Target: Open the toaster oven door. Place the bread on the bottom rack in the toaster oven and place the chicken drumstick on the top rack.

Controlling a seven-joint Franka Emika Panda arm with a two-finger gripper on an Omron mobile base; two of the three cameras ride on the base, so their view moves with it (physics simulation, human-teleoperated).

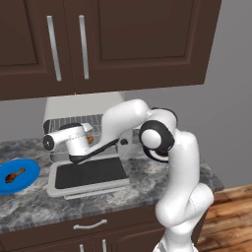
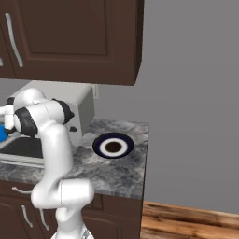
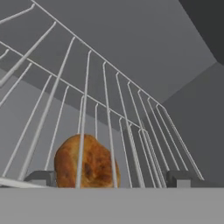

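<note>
The toaster oven (image 1: pixel 74 106) stands on the table (image 1: pixel 147 184) beneath the wall cabinets (image 1: pixel 98 44); its door (image 1: pixel 88 174) lies folded down in front; the bread (image 3: pixel 85 162) sits inside, seen through the wires of a rack (image 3: pixel 113 118); the chicken drumstick (image 1: pixel 15 173) lies on a plate (image 1: pixel 29 167) left of the oven; a bowl (image 2: pixel 113 146) sits on the table to the oven's right.
</note>
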